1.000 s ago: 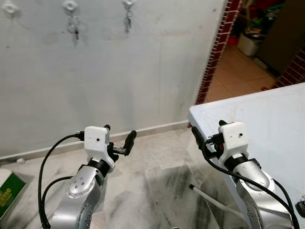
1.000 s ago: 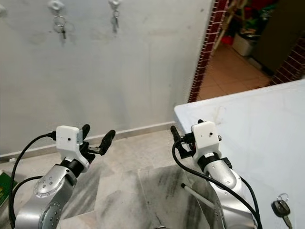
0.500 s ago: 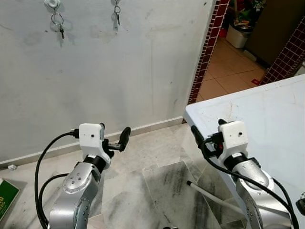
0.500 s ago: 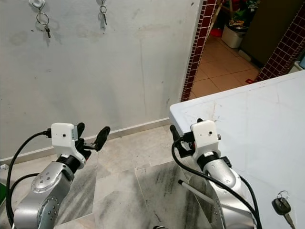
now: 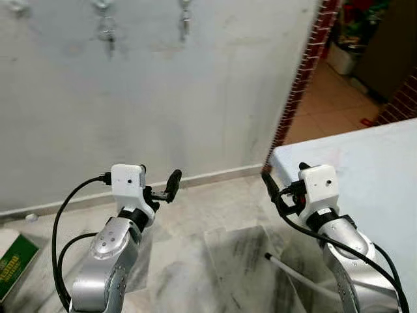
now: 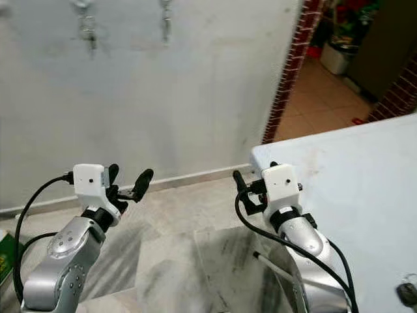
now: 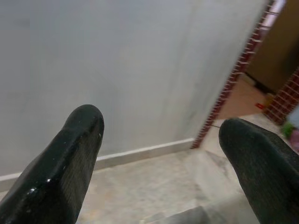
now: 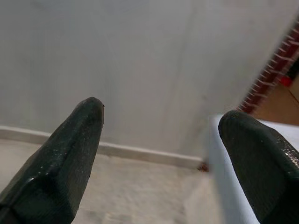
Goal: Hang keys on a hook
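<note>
Two sets of keys hang on hooks high on the grey wall, one set point(image 5: 106, 31) to the left and another point(image 5: 186, 13) beside it. A third bunch of keys point(image 6: 407, 293) lies on the white table point(image 5: 365, 163) at my near right, blurred and cut off by the frame edge. My left gripper point(image 5: 158, 177) is open and empty, held over the floor and facing the wall. My right gripper point(image 5: 285, 173) is also open and empty, near the table's left corner. In both wrist views the fingers point(image 7: 70, 154) point(image 8: 65, 154) stand wide apart with bare wall between them.
A brick-edged doorway point(image 5: 303, 78) opens to a tiled room at the right. A green box point(image 5: 13, 264) lies on the marble floor at the near left. A white rod point(image 5: 293, 274) slants beside the table.
The camera has swung, so the wall hooks and table sit further right than half a second ago, with blur. Both arms keep the same pose, grippers still open.
</note>
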{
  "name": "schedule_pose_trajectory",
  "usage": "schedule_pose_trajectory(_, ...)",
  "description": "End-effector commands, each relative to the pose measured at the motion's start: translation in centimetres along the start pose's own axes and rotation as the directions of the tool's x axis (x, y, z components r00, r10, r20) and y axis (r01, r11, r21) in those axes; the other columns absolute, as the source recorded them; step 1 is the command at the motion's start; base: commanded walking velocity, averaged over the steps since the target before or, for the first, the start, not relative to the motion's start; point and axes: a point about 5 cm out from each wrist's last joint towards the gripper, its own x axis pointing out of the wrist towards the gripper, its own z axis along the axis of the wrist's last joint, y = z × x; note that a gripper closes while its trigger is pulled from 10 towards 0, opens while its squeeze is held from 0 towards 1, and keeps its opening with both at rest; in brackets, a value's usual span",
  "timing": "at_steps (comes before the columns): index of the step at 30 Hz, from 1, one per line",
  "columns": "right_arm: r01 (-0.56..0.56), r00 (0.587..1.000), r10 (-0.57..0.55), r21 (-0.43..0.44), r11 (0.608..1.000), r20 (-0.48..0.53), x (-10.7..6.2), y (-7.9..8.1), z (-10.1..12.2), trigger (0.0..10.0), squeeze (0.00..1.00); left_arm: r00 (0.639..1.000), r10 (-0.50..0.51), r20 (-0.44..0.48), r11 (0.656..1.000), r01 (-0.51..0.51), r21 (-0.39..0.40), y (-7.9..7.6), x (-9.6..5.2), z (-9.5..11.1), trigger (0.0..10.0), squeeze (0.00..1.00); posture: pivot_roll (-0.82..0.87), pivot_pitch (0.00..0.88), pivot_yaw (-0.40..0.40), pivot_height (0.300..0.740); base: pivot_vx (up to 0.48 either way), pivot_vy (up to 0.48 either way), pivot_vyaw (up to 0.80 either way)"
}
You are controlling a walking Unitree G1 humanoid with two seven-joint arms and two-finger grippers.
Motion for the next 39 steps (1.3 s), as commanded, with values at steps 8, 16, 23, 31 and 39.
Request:
schedule_pose_trajectory(8, 0.016, 1.0, -0.016, -0.003, 1.0, -0.003, -0.2, -0.31, -0.08, 10.0, 0.0, 1.0, -0.016, -0.009, 1.0, 0.016, -0.001, -0.25, 0.15, -0.03, 10.0, 0.0, -0.03, 0.096, 0.018, 0.74, 0.0, 0.347, 0.0)
schedule_pose_trajectory(16, 0.021, 1.0, -0.021, -0.003, 1.0, -0.001, -0.18, -0.36, -0.03, 10.0, 0.0, 1.0, -0.024, -0.002, 1.0, 0.024, 0.004, -0.44, 0.27, 0.06, 10.0, 0.0, -0.03, 0.094, 0.019, 0.74, 0.0, 0.215, 0.0)
schedule_pose_trajectory(23, 0.023, 1.0, -0.023, -0.004, 1.0, -0.008, -0.2, -0.39, -0.09, 10.0, 0.0, 0.999, -0.052, 0.011, 0.999, 0.052, 0.002, -0.68, 0.28, 0.42, 10.0, 0.0, -0.03, 0.095, 0.02, 0.74, 0.0, 0.0, -0.61)
schedule_pose_trajectory(31, 0.021, 1.0, -0.021, -0.006, 1.0, -0.006, -0.12, -0.39, -0.04, 10.0, 0.0, 0.999, -0.046, 0.002, 0.998, 0.046, -0.032, -0.68, 0.33, 0.32, 10.0, 0.0, -0.03, 0.095, 0.02, 0.74, 0.0, 0.0, -0.8)
schedule_pose_trajectory(39, 0.022, 1.0, -0.022, -0.011, 1.0, -0.007, -0.23, -0.43, -0.01, 10.0, 0.0, 0.998, -0.054, -0.012, 0.998, 0.054, -0.046, -0.85, 0.4, 0.12, 10.0, 0.0, -0.04, 0.094, 0.018, 0.74, 0.0, 0.0, -0.8)
